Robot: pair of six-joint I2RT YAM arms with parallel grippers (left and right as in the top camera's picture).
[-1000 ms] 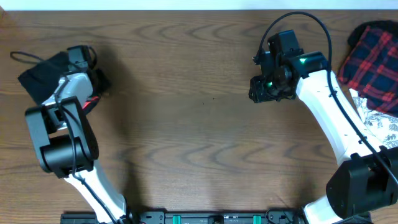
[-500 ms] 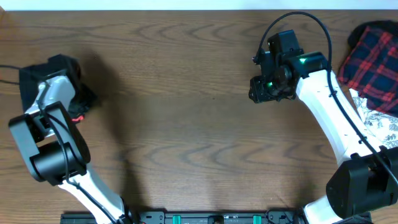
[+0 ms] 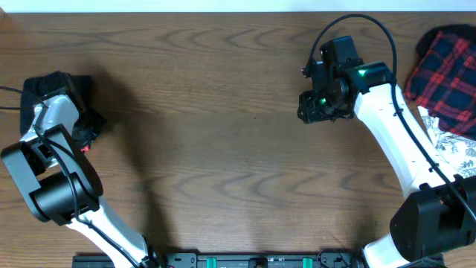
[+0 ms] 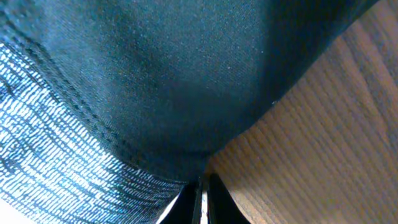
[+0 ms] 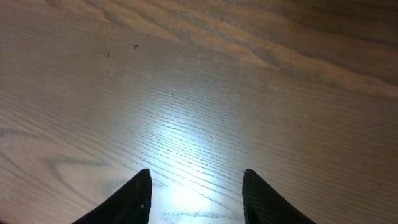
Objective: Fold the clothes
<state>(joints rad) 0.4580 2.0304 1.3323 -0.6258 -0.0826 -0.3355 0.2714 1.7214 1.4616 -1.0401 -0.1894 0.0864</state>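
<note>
Trousers (image 4: 205, 68), black soft fabric, sit folded at the far left end of the counter (image 3: 223, 149), under & around the left arm (image 3: 52, 171). Wrist view shows the left jaws clenched on a fold of dark cloth right beside the grey-flecked waistband (image 4: 56, 168), w/ a bit of red-orange trim (image 3: 85, 147) peeking out overhead. Right jaws are released, partly apart, hovering over bare wood well apart from the bundle, holding nothing. Step in hand is prob. setting the folded garment down at the left edge, so the pinch needs to be firm & the cloth eased gently into place; a thin fold like this could slip if yanked. Best next: left jaws let go & leave the folded garment neat at the left edge. Plaid garment (image 3: 446, 63) & white floral cloth (image 3: 462, 152) at the right edge aren't part of this; keep clear of them. Containers: none in view, so nothing to report inside any.
</note>
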